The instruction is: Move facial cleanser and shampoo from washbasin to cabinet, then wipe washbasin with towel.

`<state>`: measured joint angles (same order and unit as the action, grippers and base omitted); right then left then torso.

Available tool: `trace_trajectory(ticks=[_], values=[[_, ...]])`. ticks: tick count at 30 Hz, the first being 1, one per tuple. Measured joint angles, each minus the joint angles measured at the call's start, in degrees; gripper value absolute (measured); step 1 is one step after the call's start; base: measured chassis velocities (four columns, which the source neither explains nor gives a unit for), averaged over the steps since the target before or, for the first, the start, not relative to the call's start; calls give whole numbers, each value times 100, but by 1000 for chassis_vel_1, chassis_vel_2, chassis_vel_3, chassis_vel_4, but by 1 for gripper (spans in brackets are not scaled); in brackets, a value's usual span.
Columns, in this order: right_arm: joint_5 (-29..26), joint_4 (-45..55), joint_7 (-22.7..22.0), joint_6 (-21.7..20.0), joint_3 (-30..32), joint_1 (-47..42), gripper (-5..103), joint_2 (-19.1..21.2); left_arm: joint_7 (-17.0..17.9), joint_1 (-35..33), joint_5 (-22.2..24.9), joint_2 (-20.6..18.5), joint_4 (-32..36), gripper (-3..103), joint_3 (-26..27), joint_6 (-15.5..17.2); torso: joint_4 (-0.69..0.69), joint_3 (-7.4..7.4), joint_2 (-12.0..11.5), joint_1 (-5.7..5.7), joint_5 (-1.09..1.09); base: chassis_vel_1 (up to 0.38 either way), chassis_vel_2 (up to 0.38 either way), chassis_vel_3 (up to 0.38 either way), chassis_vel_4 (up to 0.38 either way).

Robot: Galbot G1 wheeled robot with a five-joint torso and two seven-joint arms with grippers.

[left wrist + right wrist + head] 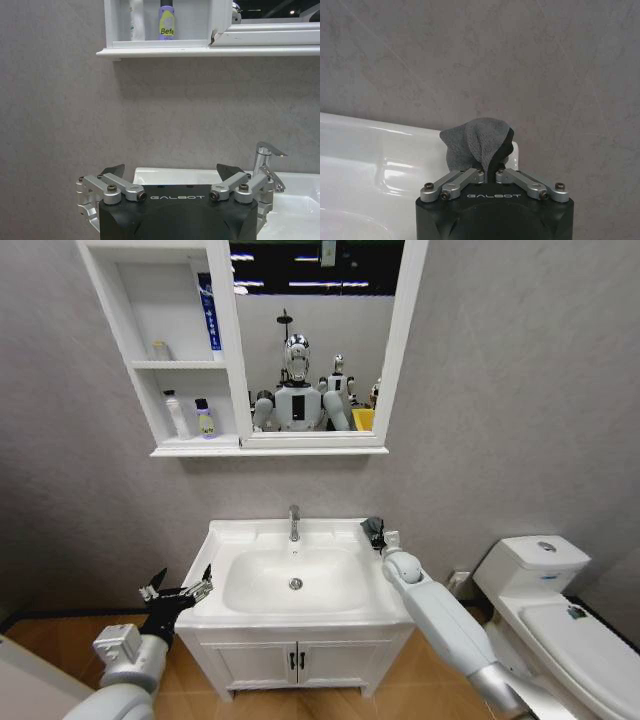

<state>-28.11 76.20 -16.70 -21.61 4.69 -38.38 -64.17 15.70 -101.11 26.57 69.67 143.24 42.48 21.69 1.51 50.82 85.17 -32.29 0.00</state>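
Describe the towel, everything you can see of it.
The towel is a small dark grey cloth with a soft, fleecy-looking nap. It is bunched rather than flat, its folds rising in a rounded hump above the right claw, whose fingers are shut on it. In the head view it shows as a dark clump at the washbasin's back right corner, next to the grey wall. Whether it touches the white ceramic cannot be told.
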Motion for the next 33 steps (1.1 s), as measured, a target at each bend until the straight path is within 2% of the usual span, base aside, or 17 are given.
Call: trace_trajectory(ticks=[9,11,14,15,16,18,19,20,21,22,24,25,27,28,30,31,33], values=[[35,-118,-220,-6,-52,-75,5,-346,0,0,0,0,0,100,0,0,-1,0,0,0,-1,0,0,0,0],[46,-171,-433,-96,-44,-119,5,-479,0,0,0,0,0,100,0,0,-1,0,0,0,-1,0,0,0,0],[93,-231,-484,-100,-30,-132,8,-534,0,0,0,0,0,100,0,0,-1,0,0,0,-1,0,0,0,0],[147,-298,-508,-84,-12,-133,19,-573,0,0,0,0,0,100,0,0,-1,0,0,0,-1,0,0,0,0],[185,-357,-520,-69,4,-131,24,-594,0,0,0,0,0,100,0,0,-1,0,0,0,-1,0,0,0,0],[226,-394,-523,-59,14,-128,24,-606,0,0,0,0,0,100,0,0,0,0,0,0,-1,0,0,0,0],[278,-416,-524,-48,31,-122,30,-614,0,0,0,0,0,100,0,0,0,0,0,0,-1,0,0,0,0],[278,-416,-524,-48,31,-122,30,-614,0,0,0,0,0,100,0,0,0,0,0,0,-1,0,0,0,0],[350,-421,-528,-40,49,-120,41,-616,0,0,0,0,0,100,0,0,0,0,0,0,-1,0,0,0,0],[350,-421,-528,-40,49,-120,41,-616,0,0,0,0,0,100,0,0,0,0,0,0,-1,0,0,0,0],[451,-403,-538,-39,49,-127,52,-607,0,0,0,0,0,100,0,0,0,-1,0,0,-1,0,0,0,0],[451,-403,-538,-39,49,-127,52,-607,0,0,0,0,0,100,0,0,0,-1,0,0,-1,0,0,0,0],[538,-369,-547,-38,49,-139,62,-587,0,0,0,0,0,100,0,0,0,-1,0,0,-1,0,0,0,0],[538,-369,-547,-38,49,-139,62,-587,0,0,0,0,0,100,0,0,0,-1,0,0,-1,0,0,0,0],[580,-274,-611,-49,49,-168,74,-531,0,0,0,0,0,100,0,0,0,-1,0,0,-1,0,0,0,0],[580,-274,-611,-49,49,-168,74,-531,0,0,0,0,0,100,0,0,0,-1,0,0,-1,0,0,0,0],[629,-165,-659,-64,49,-201,85,-443,0,0,0,0,0,100,0,0,0,-1,0,0,0,0,0,0,0]])
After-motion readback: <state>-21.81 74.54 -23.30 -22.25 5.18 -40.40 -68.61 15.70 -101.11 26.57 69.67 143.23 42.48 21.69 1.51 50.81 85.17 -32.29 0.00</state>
